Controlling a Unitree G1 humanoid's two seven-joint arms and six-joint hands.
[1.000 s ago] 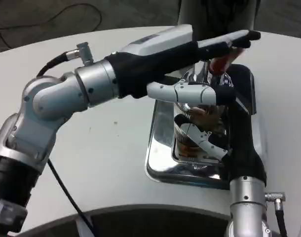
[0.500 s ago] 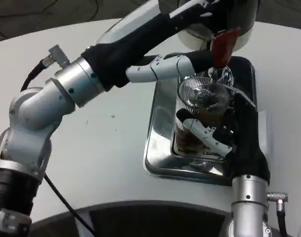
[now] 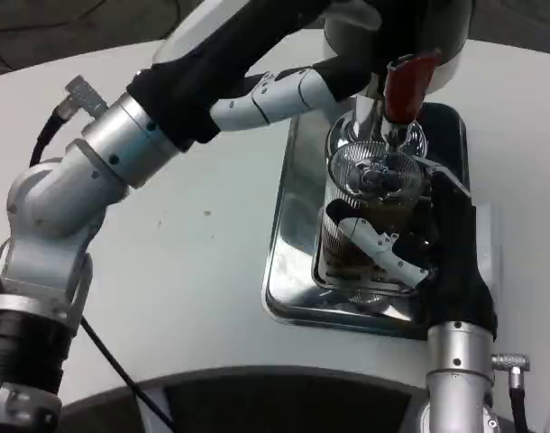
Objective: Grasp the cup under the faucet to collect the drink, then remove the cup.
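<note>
White desk (image 3: pixel 194 271) fills the scene, with dark floor beyond its curved far edge. On it the right robot hand (image 3: pixel 410 244) wraps its fingers around the clear ribbed cup (image 3: pixel 365 216), one white finger (image 3: pixel 379 244) lying across the glass front. That cup stands on the shiny metal drip tray (image 3: pixel 288 225), directly under the faucet (image 3: pixel 383 126), and holds brown drink in its lower part (the level is hard to judge through the ribbing). Above it the left robot hand (image 3: pixel 297 86) draws back to the left, away from the red tap handle (image 3: pixel 406 86).
</note>
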